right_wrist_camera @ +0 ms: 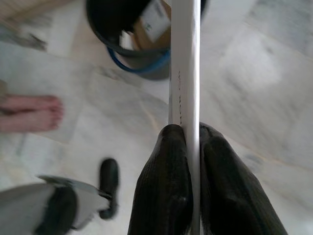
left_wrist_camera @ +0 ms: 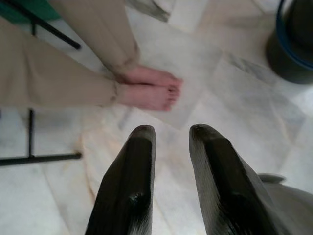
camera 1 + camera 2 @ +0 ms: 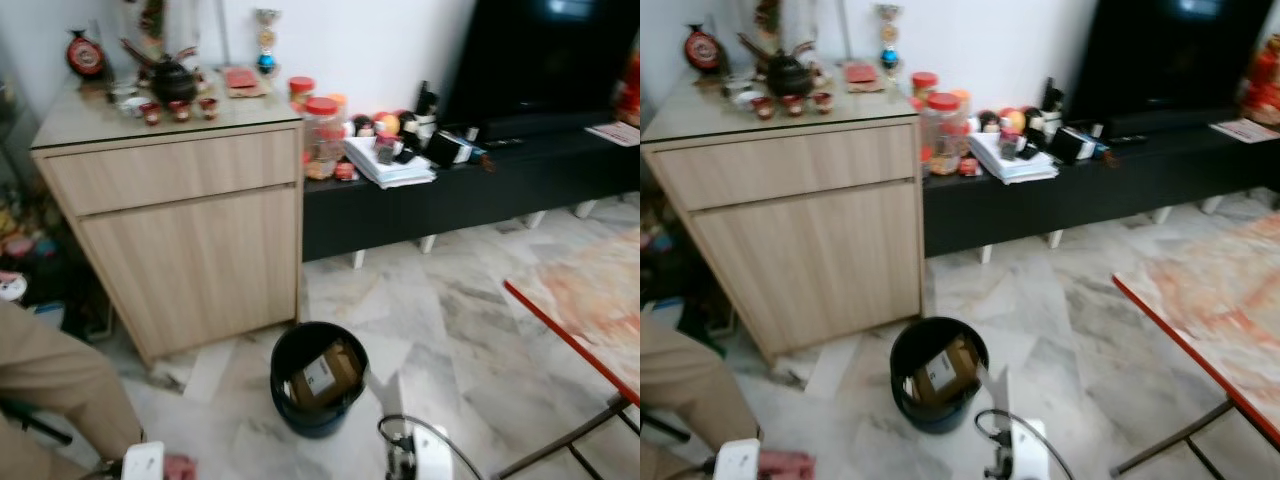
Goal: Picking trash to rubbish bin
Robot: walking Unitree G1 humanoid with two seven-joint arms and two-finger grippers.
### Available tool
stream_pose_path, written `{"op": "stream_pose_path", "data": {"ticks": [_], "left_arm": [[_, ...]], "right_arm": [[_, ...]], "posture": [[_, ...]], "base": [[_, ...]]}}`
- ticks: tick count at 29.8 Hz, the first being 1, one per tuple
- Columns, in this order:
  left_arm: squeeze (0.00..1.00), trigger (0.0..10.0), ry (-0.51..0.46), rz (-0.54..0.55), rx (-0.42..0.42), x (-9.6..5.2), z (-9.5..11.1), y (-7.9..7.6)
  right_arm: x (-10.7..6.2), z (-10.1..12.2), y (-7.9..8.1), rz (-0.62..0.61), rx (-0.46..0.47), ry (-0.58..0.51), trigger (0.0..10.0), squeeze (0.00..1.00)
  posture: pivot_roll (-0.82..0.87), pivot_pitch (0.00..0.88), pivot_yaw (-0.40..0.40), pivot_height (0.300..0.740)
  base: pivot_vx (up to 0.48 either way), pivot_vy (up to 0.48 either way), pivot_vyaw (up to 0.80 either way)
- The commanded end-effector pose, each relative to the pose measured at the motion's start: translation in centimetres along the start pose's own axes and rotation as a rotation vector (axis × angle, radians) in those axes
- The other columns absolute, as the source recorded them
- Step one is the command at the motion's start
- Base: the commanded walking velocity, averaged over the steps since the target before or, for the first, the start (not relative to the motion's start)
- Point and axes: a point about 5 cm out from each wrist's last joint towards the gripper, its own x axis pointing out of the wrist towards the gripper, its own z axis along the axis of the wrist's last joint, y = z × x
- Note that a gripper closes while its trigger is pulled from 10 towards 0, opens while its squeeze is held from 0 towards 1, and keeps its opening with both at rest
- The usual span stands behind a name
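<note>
from the head we see a black rubbish bin (image 3: pixel 318 378) on the marble floor (image 3: pixel 450 330) beside a wooden cabinet (image 3: pixel 180 225), a cardboard box (image 3: pixel 325 375) lying inside it, and a person's trouser leg (image 3: pixel 55 385) at our left. our left wrist view shows the left gripper (image 2: pixel 171 137) with fingers apart, holding nothing, above the person's bare feet (image 2: pixel 149 88). our right wrist view shows the right gripper (image 1: pixel 194 134) clamped on a flat white strip (image 1: pixel 185 63) that is still short of the bin's rim.
</note>
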Motion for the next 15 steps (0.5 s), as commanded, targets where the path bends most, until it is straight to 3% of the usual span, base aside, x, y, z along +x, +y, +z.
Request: {"op": "stream_pose_path", "data": {"ticks": [1,10,15], "left_arm": [[0.00,10.0,-0.014,-0.027,-0.009,0.18,0.57,-0.98],[0.00,10.0,-0.009,-0.029,-0.007,0.17,0.48,-0.90],[0.00,10.0,-0.009,-0.030,-0.005,0.16,0.45,-0.92]], "right_arm": [[-0.23,-0.59,-1.33,-0.039,0.007,0.018,10.0,0.00],[-0.23,-0.59,-1.25,-0.026,-0.016,0.018,10.0,0.00],[-0.23,-0.64,-1.04,-0.013,-0.040,0.019,10.0,0.00]], "posture": [[0.06,0.004,-0.021,0.740],[0.06,0.000,-0.018,0.740],[0.06,0.000,-0.019,0.740]], "base": [[0.281,0.000,0.00],[0.285,0.000,0.00],[0.287,0.000,0.57]]}}
